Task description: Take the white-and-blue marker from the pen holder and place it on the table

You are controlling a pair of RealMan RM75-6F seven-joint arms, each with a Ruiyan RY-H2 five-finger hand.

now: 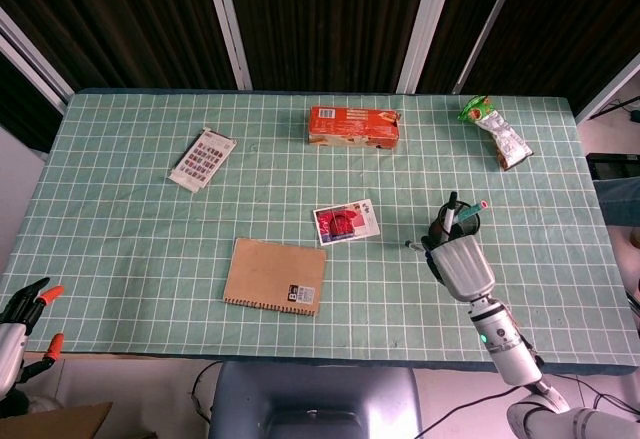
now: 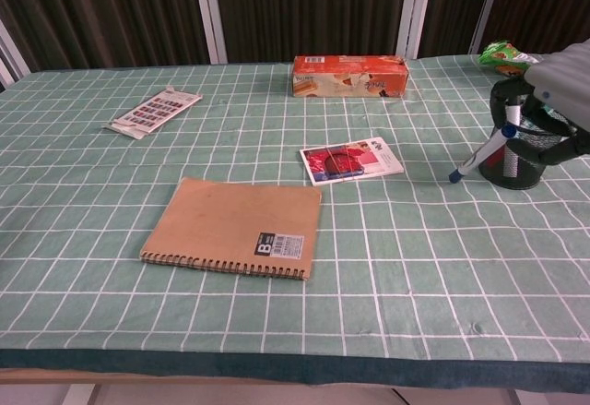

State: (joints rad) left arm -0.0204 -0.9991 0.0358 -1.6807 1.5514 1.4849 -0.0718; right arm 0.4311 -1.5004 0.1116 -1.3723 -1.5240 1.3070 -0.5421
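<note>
The white-and-blue marker (image 2: 478,157) is out of the black mesh pen holder (image 2: 522,171) and slants down to the left, its blue tip low over or on the cloth just left of the holder. My right hand (image 2: 562,96) grips its upper end, in front of and partly covering the holder. From the head view, the right hand (image 1: 462,267) sits just in front of the pen holder (image 1: 461,221), and the marker's tip (image 1: 409,246) pokes out to the left. Other pens stay in the holder. My left hand (image 1: 24,311) hangs off the table's near left corner, fingers apart, holding nothing.
A brown spiral notebook (image 1: 275,276) lies front centre, with a red picture card (image 1: 346,223) behind it. An orange box (image 1: 353,125) sits at the back, a snack bag (image 1: 494,131) back right, and a printed sheet (image 1: 202,159) back left.
</note>
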